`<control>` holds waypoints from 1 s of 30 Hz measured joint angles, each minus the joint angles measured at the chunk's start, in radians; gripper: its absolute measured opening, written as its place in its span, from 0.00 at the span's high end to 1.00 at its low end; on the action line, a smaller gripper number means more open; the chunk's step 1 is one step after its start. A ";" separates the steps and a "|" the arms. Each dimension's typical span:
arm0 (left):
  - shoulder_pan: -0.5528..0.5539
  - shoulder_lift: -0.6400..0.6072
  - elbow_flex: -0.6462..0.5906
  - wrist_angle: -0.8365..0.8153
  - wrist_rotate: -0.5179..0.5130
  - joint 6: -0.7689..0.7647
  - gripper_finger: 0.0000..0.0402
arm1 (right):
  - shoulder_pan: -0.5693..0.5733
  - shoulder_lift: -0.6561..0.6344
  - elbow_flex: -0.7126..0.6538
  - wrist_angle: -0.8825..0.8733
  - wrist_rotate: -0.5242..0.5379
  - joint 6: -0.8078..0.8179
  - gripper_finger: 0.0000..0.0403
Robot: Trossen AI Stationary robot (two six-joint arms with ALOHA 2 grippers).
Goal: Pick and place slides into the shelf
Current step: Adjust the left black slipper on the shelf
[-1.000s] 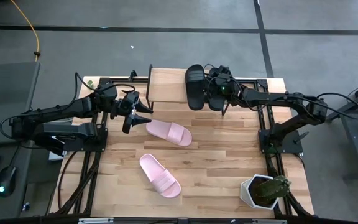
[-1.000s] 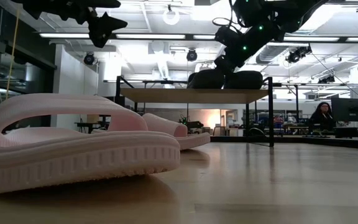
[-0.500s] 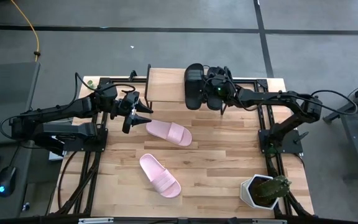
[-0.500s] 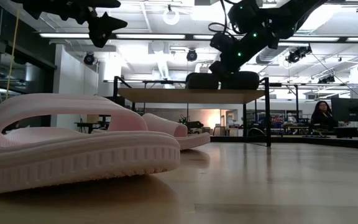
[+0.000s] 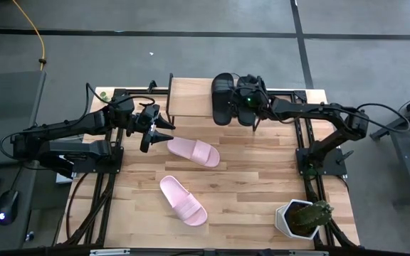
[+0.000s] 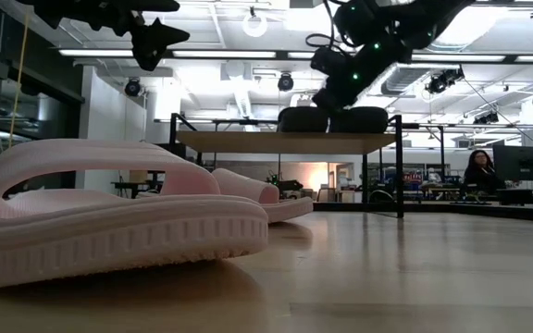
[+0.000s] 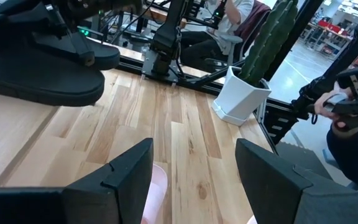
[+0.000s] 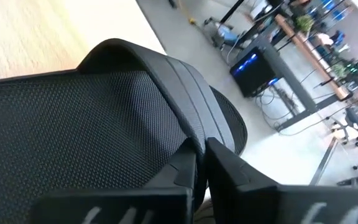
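Two black slides point(image 5: 223, 99) point(image 5: 248, 116) lie sole-down, side by side, on the right half of the shelf point(image 5: 191, 96). My right gripper point(image 5: 242, 96) hovers over them with its fingers shut, slanting down; in the right wrist view its tips point(image 8: 201, 149) sit at the strap of a black slide point(image 8: 73, 118). Two pink slides point(image 5: 193, 151) point(image 5: 182, 200) rest sole-down on the table. My left gripper point(image 5: 155, 128) hangs open above the table, left of the nearer-to-shelf pink slide, holding nothing. My right gripper's shut fingertips point(image 8: 188, 162) stand at the edge of a black slide's strap point(image 8: 179, 134), coming slanting down from the table's right. I cannot tell whether they touch it. The slide lies flat on the shelf top.
A white pot with a cactus point(image 5: 301, 217) stands at the table's near right corner. The shelf's left half point(image 5: 187, 107) shows bare wood. People sit in the room beyond the table point(image 6: 477, 171), and a hand point(image 7: 337, 112) shows in the left wrist view.
My right gripper's fingers have closed together over the black slides, staying above the shelf's right half. The black slide beside it, which sat slightly tipped in the low view, now lies flat on the shelf top.
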 joint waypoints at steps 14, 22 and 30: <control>0.000 0.000 0.000 -0.002 0.003 0.000 0.46 | 0.008 0.001 0.088 -0.195 0.028 0.050 1.00; 0.000 0.000 0.000 -0.002 0.003 0.000 0.46 | 0.008 -0.001 0.088 -0.214 0.048 0.044 1.00; 0.000 0.000 0.000 -0.003 0.003 0.000 0.46 | 0.008 -0.001 0.088 -0.224 0.052 0.041 1.00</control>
